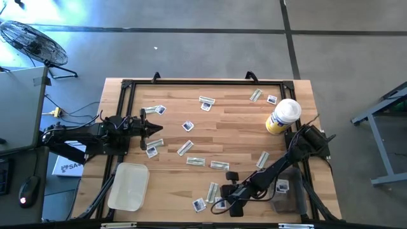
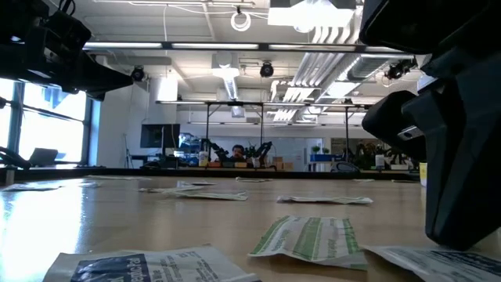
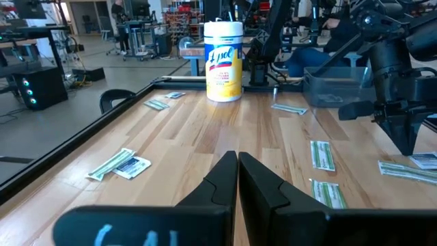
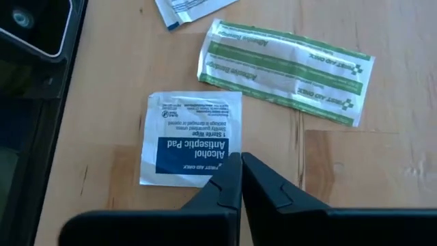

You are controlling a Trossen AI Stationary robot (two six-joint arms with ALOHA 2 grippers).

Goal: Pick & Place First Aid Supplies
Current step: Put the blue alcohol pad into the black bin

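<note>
Black and pinched shut on nothing, the left gripper [image 1: 155, 129] waits at the table's left edge; the right gripper [image 4: 240, 179], fingers together and empty, hovers just over the near edge of the alcohol antiseptic pad [image 4: 193, 139], the green-striped bandage packet [image 4: 287, 62] lying crosswise beyond it

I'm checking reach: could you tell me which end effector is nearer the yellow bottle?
Right. The right end effector sits toward the front edge, nearer the yellow bottle; the left end effector is across the table.
</note>
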